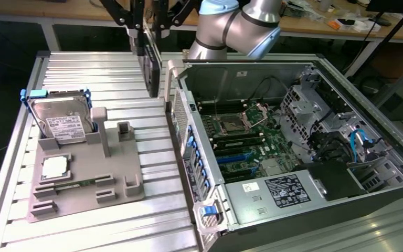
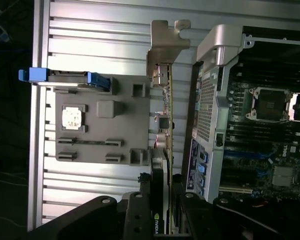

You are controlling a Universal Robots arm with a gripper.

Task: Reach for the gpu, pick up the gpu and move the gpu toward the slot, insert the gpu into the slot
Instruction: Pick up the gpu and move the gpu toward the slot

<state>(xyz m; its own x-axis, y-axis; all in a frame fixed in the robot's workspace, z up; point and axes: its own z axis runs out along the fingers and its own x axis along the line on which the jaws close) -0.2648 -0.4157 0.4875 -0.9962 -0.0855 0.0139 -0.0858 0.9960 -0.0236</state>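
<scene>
Though not yet over the computer case (image 1: 182, 118), looks well into the carry step: gripper (image 1: 149, 39) clamped on the gpu (image 1: 151, 71), jaws closed against both faces at the card's upper end, rest of the card hanging free in the air. Hangs above the slatted table (image 1: 89, 68), between the grey holder block (image 1: 82, 173) and the ported near wall of the case, just outside that wall, on the exterior view's left of it. Seen from the wrist: silvery bracket (image 2: 167, 40) at the end away from the fingers (image 2: 140, 210), card roughly parallel to the wall, no visible contact with wall or block. Holder block carrying the hard drive (image 1: 61, 123) and the processor chip (image 1: 54, 165), upright post (image 1: 122, 131) empty; reads as pick finished, insert not started. Judging the remaining travel: needs height to clear the wall's top edge, then a sideways shift over the motherboard (image 1: 251, 142) toward the blue slots (image 1: 233, 157). Probably also calls for a wrist turn to bring the connector edge down and square to the slot, bracket end at the ported wall. Can't tell which slot. Likely risks: clipping the wall, cocking the card on entry.
</scene>
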